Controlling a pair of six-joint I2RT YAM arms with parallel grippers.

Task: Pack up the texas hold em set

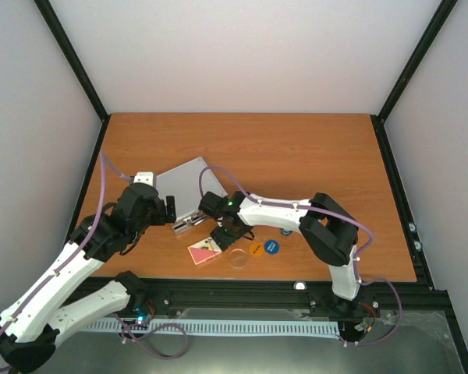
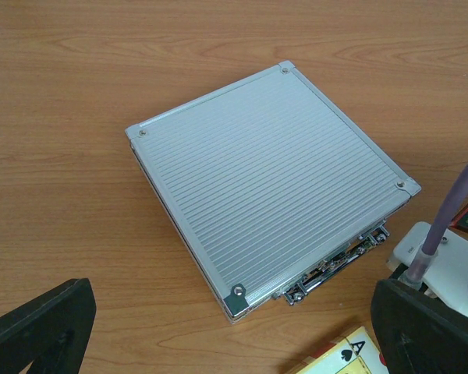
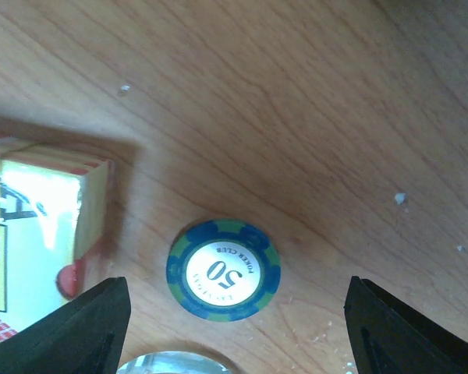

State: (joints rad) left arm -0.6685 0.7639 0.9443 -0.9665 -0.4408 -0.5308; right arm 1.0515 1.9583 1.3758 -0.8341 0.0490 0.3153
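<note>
The silver case point(image 2: 269, 179) of the texas hold em set lies shut on the table, its latches point(image 2: 335, 265) facing my left gripper point(image 2: 234, 343). That gripper is open and empty, held high above the table. My right gripper point(image 3: 238, 335) hovers open over a blue-green chip point(image 3: 223, 269) marked 50, which lies flat between the two fingers without touching them. The card deck point(image 3: 39, 234) sits beside the chip, and the clear disc point(image 3: 171, 362) shows at the bottom edge. In the top view the chip is hidden under the right gripper point(image 1: 222, 231).
Near the table's front edge lie the pink card deck point(image 1: 204, 251), the clear disc point(image 1: 238, 257), an orange disc point(image 1: 255, 248) and a blue disc point(image 1: 271, 246) in a row. The right arm's white link point(image 1: 273, 214) stretches above them.
</note>
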